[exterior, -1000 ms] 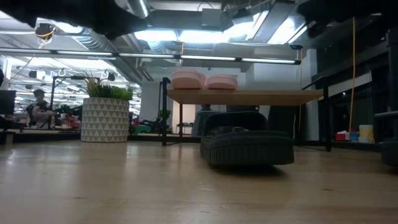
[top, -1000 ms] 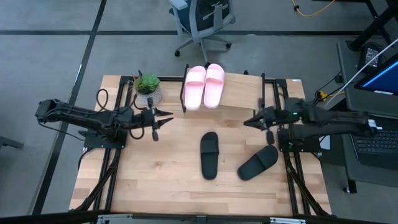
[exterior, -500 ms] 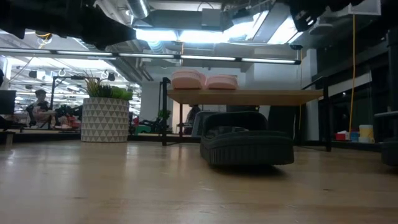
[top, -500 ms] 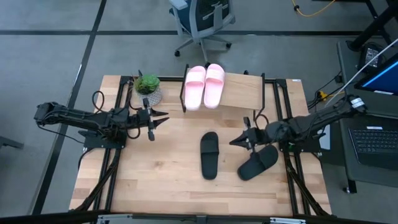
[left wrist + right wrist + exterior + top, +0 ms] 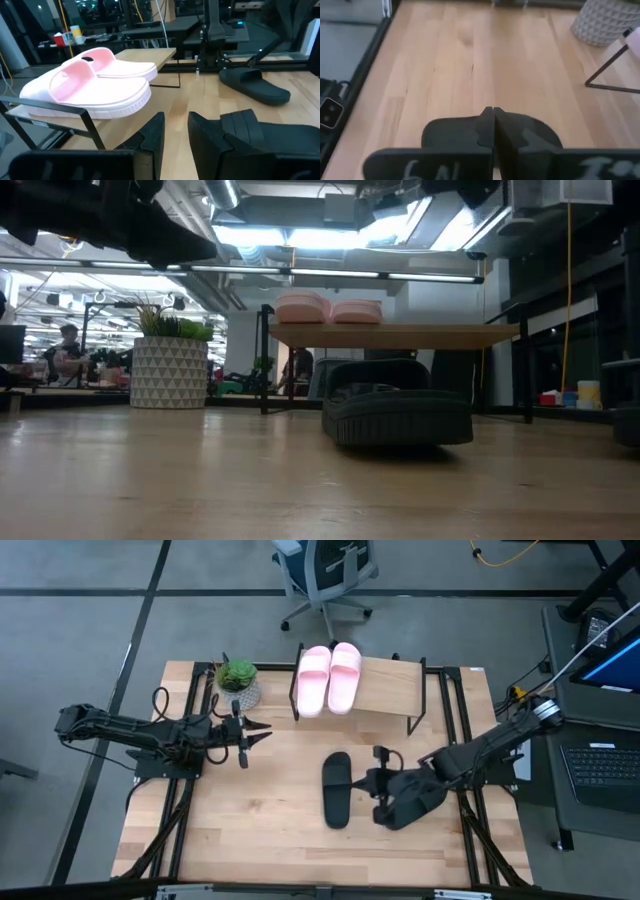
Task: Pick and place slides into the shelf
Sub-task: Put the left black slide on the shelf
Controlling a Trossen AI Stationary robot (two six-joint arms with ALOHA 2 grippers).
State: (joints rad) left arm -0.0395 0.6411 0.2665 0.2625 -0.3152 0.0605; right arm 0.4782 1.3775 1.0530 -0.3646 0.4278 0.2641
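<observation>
Right pincer (image 5: pixel 378 783) now over black slide (image 5: pixel 414 799)

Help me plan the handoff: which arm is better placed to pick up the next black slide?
The right: its end effector hangs shut over the nearer black slide, while the left end effector waits beside the plant.

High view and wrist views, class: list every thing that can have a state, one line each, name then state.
pink slides: a pair side by side on the shelf, soles down.
shelf: upright, its right part bare.
centre black slide: flat on the table, untouched.
right black slide: flat on the table, right gripper above its end.
potted plant: upright.
left gripper: slightly open, empty.
right gripper: shut, holding nothing.
</observation>
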